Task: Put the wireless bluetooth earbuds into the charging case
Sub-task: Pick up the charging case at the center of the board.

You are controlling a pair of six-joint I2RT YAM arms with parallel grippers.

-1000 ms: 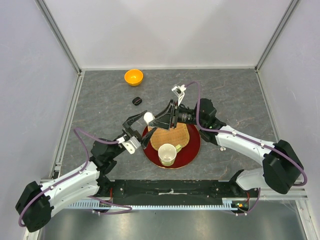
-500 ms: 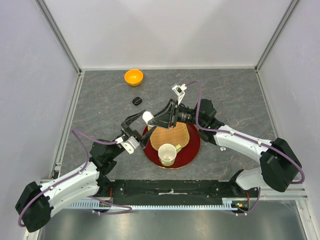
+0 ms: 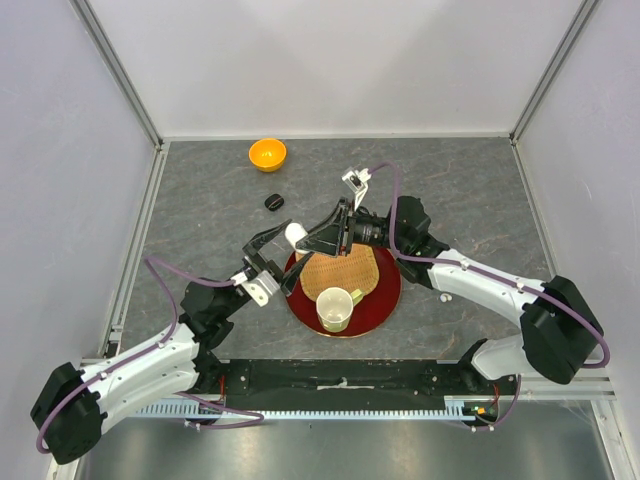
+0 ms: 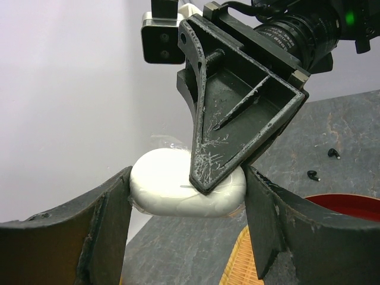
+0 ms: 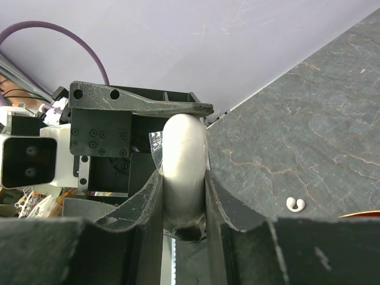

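Observation:
The white charging case hangs above the table left of the red plate, lid closed. My left gripper is shut on its two ends, the case spanning the fingers. My right gripper is shut across the flat faces of the case, and its scratched black finger covers part of the case in the left wrist view. Two black earbuds lie on the slate table. A white earbud lies on the table, also in the top view.
A red plate holds a woven mat and a cream cup. An orange bowl sits at the back left. A small black case lies in front of it. Grey walls enclose the table.
The right gripper's jaws have narrowed onto the white case. Both arms and the case have stayed in nearly the same place.

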